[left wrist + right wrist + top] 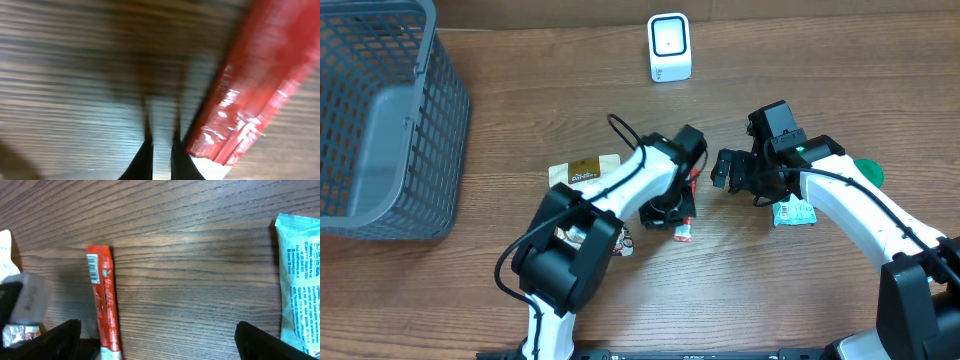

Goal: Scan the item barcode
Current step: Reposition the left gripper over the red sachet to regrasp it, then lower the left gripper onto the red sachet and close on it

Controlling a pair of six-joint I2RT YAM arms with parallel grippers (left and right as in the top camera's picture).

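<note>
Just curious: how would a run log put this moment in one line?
left claw: shut, empty, beside red packet | right claw: open, empty | scanner: no item

Two arms [610, 195], one basket [442, 130], one scanner [669, 47], one red packet [103, 300], one white pouch [582, 170], one blue packet [300, 280].

A grey basket [448, 130] sits at the far left of the wooden desk [800, 300]. A white pouch with a brown label [582, 170] lies flat near the middle. A light blue packet [794, 213] with tiny writing lies flat on the right side. Near it a round green thing [868, 170] peeks out, mostly hidden.
</note>
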